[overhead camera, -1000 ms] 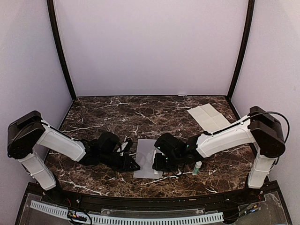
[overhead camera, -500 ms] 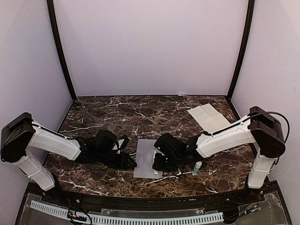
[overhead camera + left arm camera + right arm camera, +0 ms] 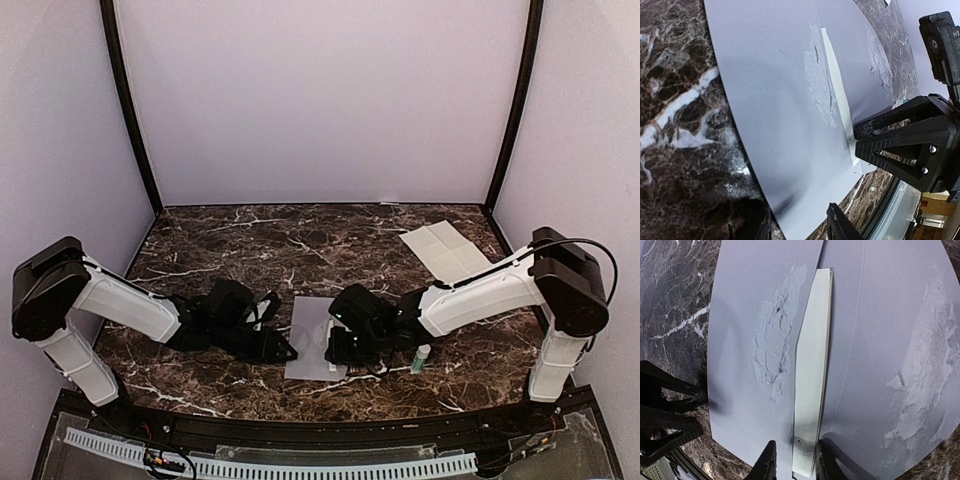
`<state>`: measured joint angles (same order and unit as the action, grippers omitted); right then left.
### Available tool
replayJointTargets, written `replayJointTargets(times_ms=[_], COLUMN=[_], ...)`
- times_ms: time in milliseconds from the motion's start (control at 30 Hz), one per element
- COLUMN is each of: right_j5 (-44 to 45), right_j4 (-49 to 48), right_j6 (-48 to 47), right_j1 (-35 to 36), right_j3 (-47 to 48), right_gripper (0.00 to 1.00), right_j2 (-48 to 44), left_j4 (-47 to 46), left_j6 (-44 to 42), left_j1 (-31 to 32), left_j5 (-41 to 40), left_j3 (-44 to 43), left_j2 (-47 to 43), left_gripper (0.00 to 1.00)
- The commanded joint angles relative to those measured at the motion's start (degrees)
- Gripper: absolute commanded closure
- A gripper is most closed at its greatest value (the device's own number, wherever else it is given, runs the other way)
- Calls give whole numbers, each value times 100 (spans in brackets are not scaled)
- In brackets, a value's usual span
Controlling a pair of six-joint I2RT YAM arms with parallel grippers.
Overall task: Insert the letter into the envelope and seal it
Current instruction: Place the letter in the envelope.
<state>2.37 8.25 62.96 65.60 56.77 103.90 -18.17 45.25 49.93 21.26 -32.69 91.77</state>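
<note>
The grey envelope (image 3: pixel 311 328) lies flat between both arms, its flap open (image 3: pixel 890 330). A narrow pale strip, the folded letter (image 3: pixel 812 355), shows along the envelope's opening (image 3: pixel 835 85). My right gripper (image 3: pixel 796 462) stands narrowly open at the envelope's near end, and the strip's end lies between its fingers (image 3: pixel 826 461). My left gripper (image 3: pixel 800 227) is open at the envelope's left near corner, with the grey edge (image 3: pixel 780 100) between its jaws. In the top view the two grippers (image 3: pixel 288 350) (image 3: pixel 336 350) flank the envelope.
A cream creased sheet (image 3: pixel 445 250) lies unfolded at the back right of the marble table (image 3: pixel 230 250). A small green-and-white tube (image 3: pixel 421 358) stands just in front of my right forearm. The table's front rail (image 3: pixel 300 425) runs close in front of both grippers.
My left gripper's jaws have widened. The left arm drew back slightly and came forward again. The right arm and the envelope have not moved.
</note>
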Motion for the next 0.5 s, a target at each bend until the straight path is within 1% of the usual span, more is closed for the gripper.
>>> replayJointTargets(times_ms=[0, 467], right_j5=[-10, -199], right_j4=[96, -163], right_j6=[6, -20], right_j1=[40, 40], right_j3=[26, 99], right_gripper=[76, 76], right_j2=[174, 139], left_j4=[66, -54], left_j6=[11, 55], left_j1=[-26, -21], left_j5=[104, 230], left_j3=[-69, -46], left_j2=[181, 306], left_gripper=[62, 62])
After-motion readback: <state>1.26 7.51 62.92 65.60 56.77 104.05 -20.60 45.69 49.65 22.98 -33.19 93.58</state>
